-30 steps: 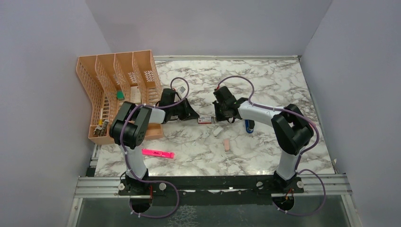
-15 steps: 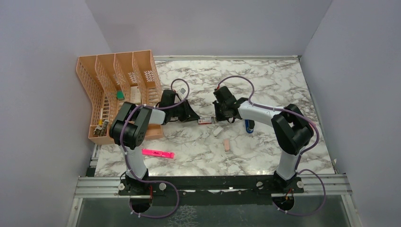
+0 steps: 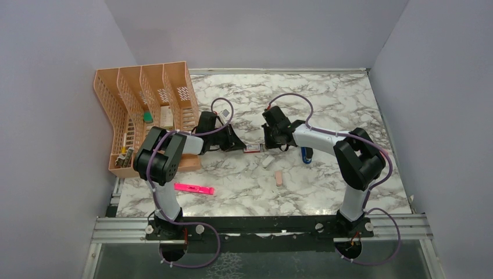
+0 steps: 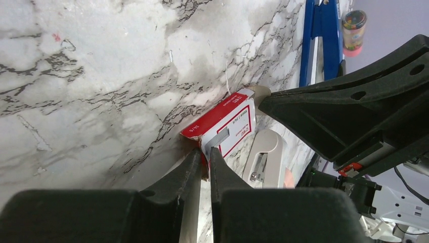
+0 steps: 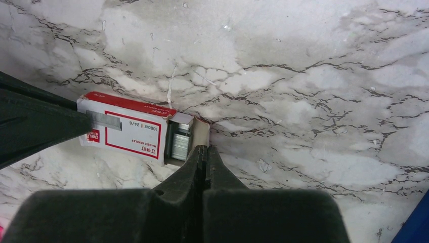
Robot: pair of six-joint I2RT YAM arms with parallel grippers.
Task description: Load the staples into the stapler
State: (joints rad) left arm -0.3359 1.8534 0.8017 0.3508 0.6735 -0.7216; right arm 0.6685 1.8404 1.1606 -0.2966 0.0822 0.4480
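The staple box [image 5: 126,132] is lying flat on the marble table [image 3: 325,99] with its label face up, sitting between the two grippers. Its inner tray [image 5: 179,139] is sticking out of the box's right end and showing grey staples packed inside. A picture of a strip of staples [image 5: 107,120] is printed on the box's label face, toward its left end.

The left gripper [image 4: 206,152] is reaching in at the box's left end; its fingers [image 4: 195,164] are drawn close with only a thin slit between them, and they appear to be pinching that end of the box. The right gripper [image 5: 204,149] is meeting the box at the tray end; its fingers [image 5: 195,162] are pressing flat against each other with the tray's thin end flap between them, and their tips are touching the tray's cardboard edge.

The stapler [image 3: 306,155] is lying to the right of the box, beyond the right gripper and apart from the box, partly hidden under the right arm. A white capsule-shaped piece [image 3: 268,161] is sitting just in front of the box on its right side; a peach piece [image 3: 279,178] is lying further in front. A pink highlighter [image 3: 194,188] is lying well in front of the box and to its left. An orange mesh organizer [image 3: 125,110] is standing well to the box's left.
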